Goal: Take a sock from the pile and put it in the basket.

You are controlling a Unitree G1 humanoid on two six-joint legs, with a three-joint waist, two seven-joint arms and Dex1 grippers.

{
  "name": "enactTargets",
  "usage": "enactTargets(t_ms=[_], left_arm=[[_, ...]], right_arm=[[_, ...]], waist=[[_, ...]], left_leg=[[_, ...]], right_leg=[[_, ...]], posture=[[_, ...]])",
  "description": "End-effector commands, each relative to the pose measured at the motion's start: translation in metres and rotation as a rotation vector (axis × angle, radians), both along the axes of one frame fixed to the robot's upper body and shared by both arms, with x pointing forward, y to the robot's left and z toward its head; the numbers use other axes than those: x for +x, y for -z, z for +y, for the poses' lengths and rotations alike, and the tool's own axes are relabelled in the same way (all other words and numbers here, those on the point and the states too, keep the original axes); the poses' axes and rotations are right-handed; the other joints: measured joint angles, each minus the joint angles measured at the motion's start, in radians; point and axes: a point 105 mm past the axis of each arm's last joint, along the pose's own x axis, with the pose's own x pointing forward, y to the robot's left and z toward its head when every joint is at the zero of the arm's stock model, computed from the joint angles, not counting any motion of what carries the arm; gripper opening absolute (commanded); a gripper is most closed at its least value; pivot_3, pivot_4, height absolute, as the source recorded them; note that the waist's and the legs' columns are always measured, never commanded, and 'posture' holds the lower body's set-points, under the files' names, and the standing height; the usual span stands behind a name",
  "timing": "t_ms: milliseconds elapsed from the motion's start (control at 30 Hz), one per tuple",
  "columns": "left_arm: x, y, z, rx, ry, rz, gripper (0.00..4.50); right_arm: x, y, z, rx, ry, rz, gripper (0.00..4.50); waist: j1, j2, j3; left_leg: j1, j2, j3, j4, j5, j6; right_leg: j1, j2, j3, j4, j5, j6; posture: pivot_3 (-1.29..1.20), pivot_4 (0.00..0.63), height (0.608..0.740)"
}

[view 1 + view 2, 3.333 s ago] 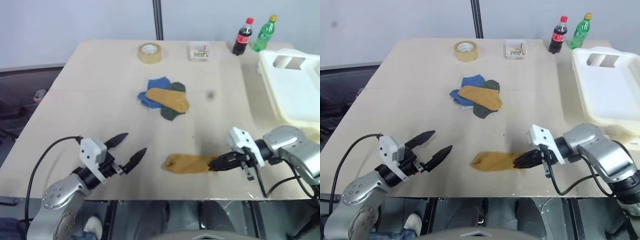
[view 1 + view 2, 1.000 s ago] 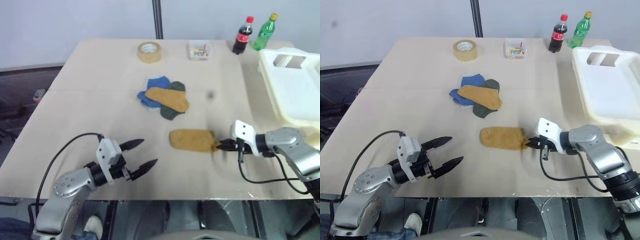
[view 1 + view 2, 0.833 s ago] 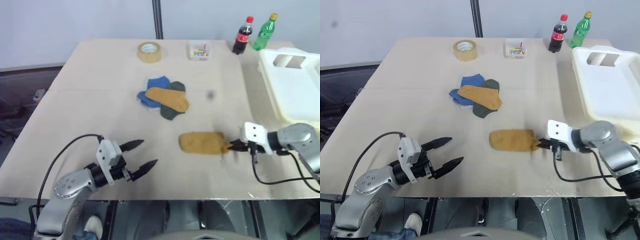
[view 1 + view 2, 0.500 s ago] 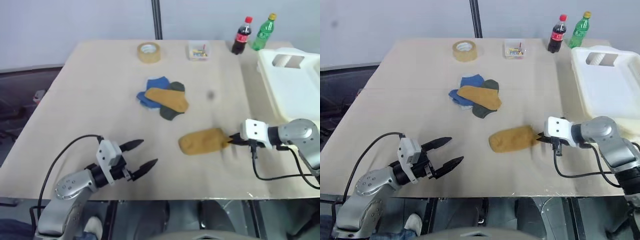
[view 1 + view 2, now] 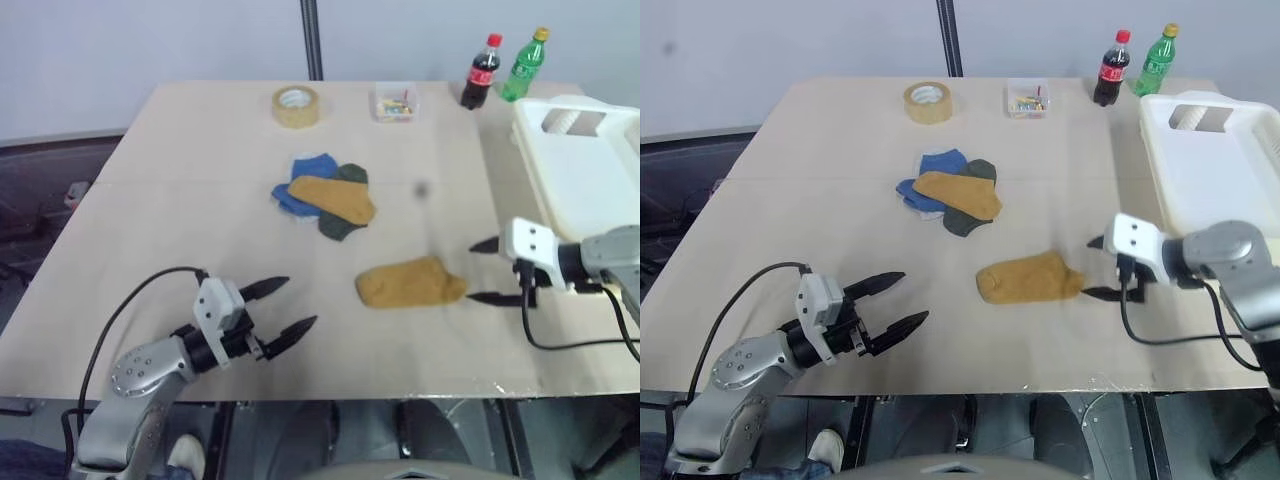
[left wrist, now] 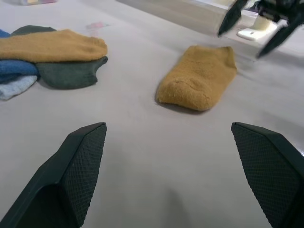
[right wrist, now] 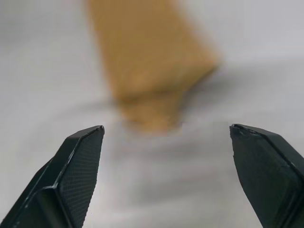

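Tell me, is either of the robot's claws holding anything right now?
Nothing is held. The right gripper has its jaws spread beside the mustard sock, which lies loose on the table. The left gripper is open over bare tabletop.

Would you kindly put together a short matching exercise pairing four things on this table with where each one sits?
Things:
1. tape roll
2. loose yellow sock
3. basket
4. green bottle

Places:
A. far right corner, next to the cola bottle
B. along the table's right edge
C. far side, left of the small clear box
D. flat on the table just in front of the open right claw

Pairs: 1-C, 2-D, 3-B, 4-A
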Motion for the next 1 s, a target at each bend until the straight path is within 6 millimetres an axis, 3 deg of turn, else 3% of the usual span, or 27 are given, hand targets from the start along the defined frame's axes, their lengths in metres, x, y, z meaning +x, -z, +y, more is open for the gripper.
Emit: enactTargets(t_ms=[33,133,400,667,800,967,1000], left_arm=[[0.01,-0.02,0.0,-0.045,-0.027,-0.082,4.5],[0.025,-0.032,0.004,-0.089,-0.095,-0.128,4.5],[0.043,-0.042,0.019,-0.075,-0.203,-0.191,4.5],[0.047,-0.044,0.028,-0.064,-0.267,-0.209,4.5],[0.046,-0.043,0.027,-0.063,-0.265,-0.203,4.5],[0.044,-0.039,0.027,-0.055,-0.265,-0.195,4.5],[0.043,-0.039,0.027,-0.055,-0.264,-0.193,4.5]], right_arm=[[0.035,-0.021,0.035,0.184,0.064,-0.137,4.46],[0.059,-0.017,0.06,0.285,0.134,-0.112,4.46],[0.115,0.006,0.1,0.46,0.401,0.052,4.46],[0.125,0.006,0.13,0.58,0.409,0.173,4.46],[0.122,0.01,0.14,0.559,0.369,0.186,2.74],[0.122,0.009,0.139,0.555,0.367,0.173,0.32],[0.123,0.008,0.138,0.558,0.37,0.166,0.05]], waist=[[-0.002,0.0,0.0],[-0.002,-0.001,0.0],[-0.001,-0.001,0.0],[-0.008,0.0,0.0],[-0.01,0.0,0.0],[-0.023,0.0,0.0],[-0.025,0.0,0.0]], left_leg=[[0.0,0.0,0.0,0.0,0.0,0.0],[0.001,0.0,0.001,0.0,0.0,0.0],[-0.007,-0.002,0.0,0.0,0.003,-0.005],[-0.007,-0.002,0.0,-0.001,0.003,-0.005],[-0.007,-0.002,0.0,-0.001,0.003,-0.005],[-0.007,-0.002,0.0,-0.001,0.003,-0.005],[-0.007,-0.002,0.0,-0.001,0.003,-0.005]], right_leg=[[0.0,0.0,0.0,0.0,0.0,0.0],[0.0,0.004,0.001,0.001,0.0,0.0],[-0.007,0.003,0.001,0.0,0.0,0.0],[-0.009,0.004,0.001,0.001,0.0,0.0],[-0.009,0.004,0.001,0.002,0.0,0.0],[-0.009,0.004,0.001,0.002,0.0,0.0],[-0.009,0.004,0.001,0.002,0.0,0.0]], posture=[[0.0,0.15,0.738],[0.0,0.15,0.738],[0.0,0.15,0.738],[0.0,0.15,0.738],[0.0,0.15,0.738],[0.0,0.15,0.738],[0.0,0.15,0.738]])
